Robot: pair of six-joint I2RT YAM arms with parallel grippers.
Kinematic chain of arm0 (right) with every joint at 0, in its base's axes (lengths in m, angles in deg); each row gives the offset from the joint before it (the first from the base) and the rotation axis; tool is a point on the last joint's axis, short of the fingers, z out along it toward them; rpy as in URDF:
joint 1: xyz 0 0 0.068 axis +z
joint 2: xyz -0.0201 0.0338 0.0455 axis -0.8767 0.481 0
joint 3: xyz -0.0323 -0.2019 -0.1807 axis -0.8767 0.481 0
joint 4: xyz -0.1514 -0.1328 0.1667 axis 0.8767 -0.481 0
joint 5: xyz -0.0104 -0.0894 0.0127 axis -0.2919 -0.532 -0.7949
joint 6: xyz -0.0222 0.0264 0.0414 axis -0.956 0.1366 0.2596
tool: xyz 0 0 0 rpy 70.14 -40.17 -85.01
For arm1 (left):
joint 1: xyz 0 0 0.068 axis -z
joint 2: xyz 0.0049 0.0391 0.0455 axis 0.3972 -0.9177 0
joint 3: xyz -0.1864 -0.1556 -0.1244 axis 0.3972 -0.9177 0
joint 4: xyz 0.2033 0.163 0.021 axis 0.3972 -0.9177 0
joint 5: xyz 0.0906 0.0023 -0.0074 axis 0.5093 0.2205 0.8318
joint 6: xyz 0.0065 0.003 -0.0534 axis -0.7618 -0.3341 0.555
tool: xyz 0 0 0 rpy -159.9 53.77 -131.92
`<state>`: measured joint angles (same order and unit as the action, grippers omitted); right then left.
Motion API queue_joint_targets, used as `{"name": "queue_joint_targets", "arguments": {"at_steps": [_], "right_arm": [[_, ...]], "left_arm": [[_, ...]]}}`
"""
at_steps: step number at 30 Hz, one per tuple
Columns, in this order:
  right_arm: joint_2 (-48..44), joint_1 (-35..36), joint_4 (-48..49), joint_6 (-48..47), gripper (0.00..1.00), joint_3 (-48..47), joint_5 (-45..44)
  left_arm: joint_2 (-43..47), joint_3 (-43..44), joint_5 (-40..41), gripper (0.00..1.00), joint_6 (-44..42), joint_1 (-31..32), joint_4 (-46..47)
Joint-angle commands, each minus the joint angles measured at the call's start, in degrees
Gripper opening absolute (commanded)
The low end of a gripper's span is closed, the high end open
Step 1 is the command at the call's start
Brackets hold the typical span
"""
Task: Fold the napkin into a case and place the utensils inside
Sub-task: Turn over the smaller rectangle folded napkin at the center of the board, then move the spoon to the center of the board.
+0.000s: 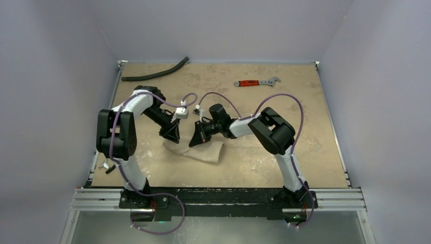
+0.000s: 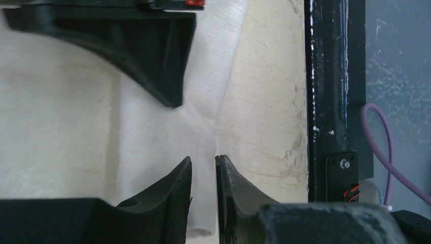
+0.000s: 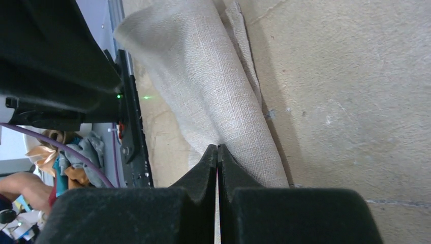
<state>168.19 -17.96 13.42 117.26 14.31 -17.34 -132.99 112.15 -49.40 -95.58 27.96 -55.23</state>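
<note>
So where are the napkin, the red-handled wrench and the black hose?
napkin [image 1: 206,152], top view, its flat middle.
red-handled wrench [image 1: 249,83], top view, its red handle.
black hose [image 1: 152,76], top view, mid-length.

The napkin [image 1: 206,151] lies on the table [image 1: 305,152], beneath both pincers and spreading towards the near side of the right gripper [image 1: 194,141]. A fold of it sits between that gripper's fingertips. The left gripper [image 1: 174,138] stands just to its left, tips facing, over the napkin's left end. The wrench [image 1: 256,82] lies well behind the right gripper. The hose [image 1: 155,71] lies well behind the left gripper, at the table's back edge.
</note>
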Motion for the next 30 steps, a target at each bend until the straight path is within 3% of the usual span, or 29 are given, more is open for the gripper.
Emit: {"name": "queue_joint_targets", "arguments": {"at_steps": [1, 6, 10, 14, 23, 26, 30], "right_arm": [[1.0, 0.0, -7.1, -5.9, 0.0, -1.9, -1.9], [1.9, 0.0, -8.0, -7.9, 0.0, -1.5, -2.2], [2.5, 0.1, -9.6, -10.0, 0.0, -2.6, -2.2], [2.9, 0.0, -12.1, -11.9, 0.0, -4.1, -2.2], [0.6, 0.0, -14.4, -13.4, 0.0, -5.9, -1.4], [-1.9, 0.0, -15.9, -13.5, 0.0, -6.0, -0.3], [-8.8, -1.6, -21.8, -15.8, 0.35, -7.7, -5.3]], "left_arm": [[-0.9, -4.6, 4.3, 0.21, -1.8, 2.3, 4.3], [-2.5, -7.8, 9.6, 0.13, 2.2, -0.7, 13.4], [-3.2, -6.7, 9.3, 0.11, 1.9, -3.5, 14.4], [-3.0, -10.1, 9.0, 0.09, 1.6, -3.7, 18.0], [-2.2, -15.0, 13.5, 0.03, 12.5, -2.7, 30.7], [-1.6, -15.1, 13.4, 0.02, 14.0, -3.2, 30.3], [0.8, -10.0, 9.1, 0.15, 15.3, -4.5, 24.1]]}}
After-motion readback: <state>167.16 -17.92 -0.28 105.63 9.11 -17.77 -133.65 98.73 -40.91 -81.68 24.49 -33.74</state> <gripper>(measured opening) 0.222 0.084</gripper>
